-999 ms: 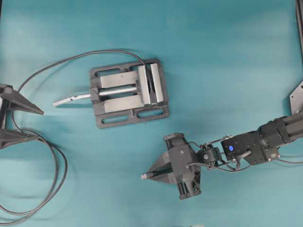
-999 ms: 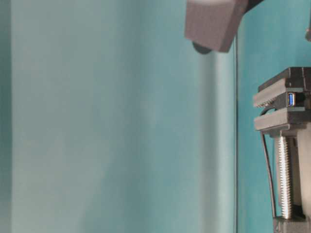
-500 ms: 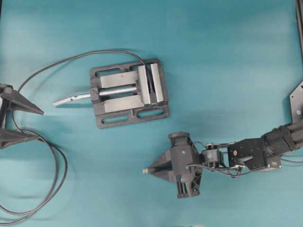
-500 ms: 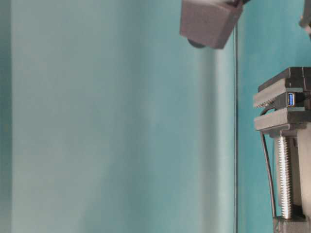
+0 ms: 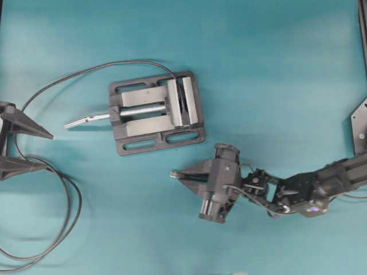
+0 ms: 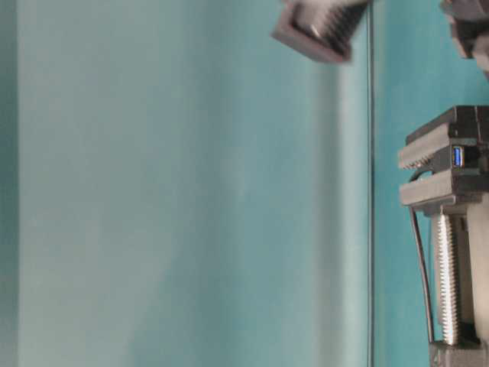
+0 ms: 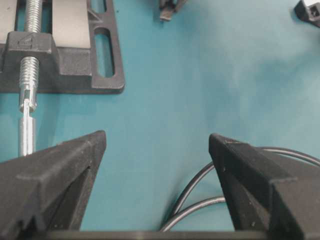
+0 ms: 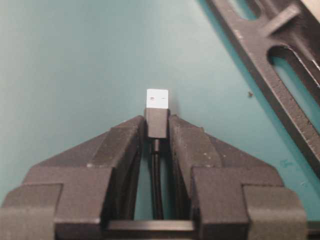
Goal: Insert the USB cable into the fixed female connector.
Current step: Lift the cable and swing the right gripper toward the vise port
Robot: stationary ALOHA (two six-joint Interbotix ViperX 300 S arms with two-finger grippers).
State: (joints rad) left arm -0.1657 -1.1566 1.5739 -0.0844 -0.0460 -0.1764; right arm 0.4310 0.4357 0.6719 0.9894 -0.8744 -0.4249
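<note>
Right wrist view: right gripper (image 8: 157,127) jaws clamped on the black plug of the USB cable (image 8: 157,121), metal tip sticking out past the fingertips, thin cable running back between the fingers (image 8: 117,150). Plug sits straight in the grip, not skewed. Corner of the vise (image 8: 280,65) shows at upper right of that view, apart from the plug.

Overhead: right gripper (image 5: 175,173) sits just off the vise's (image 5: 156,112) near right corner, tip pointing left, so not aimed at the socket. The fixed female connector (image 6: 458,156) is held between the vise jaws on its right side; blue-lined opening is clear in the table-level view, but overhead it is hard to pick out, probably hidden in the dark gap between the jaws.

Left gripper (image 5: 8,143) at the desk's left edge, jaws wide apart, holding nothing; looping black cable (image 5: 66,212) runs past it toward the near left corner.

Step in hand: lining up for insertion. To do well:
- bring the plug round to face the socket opening
- match the tip's flat to the slot
- level with the socket before pushing
- push straight along the socket axis, slow, no side load.
</note>
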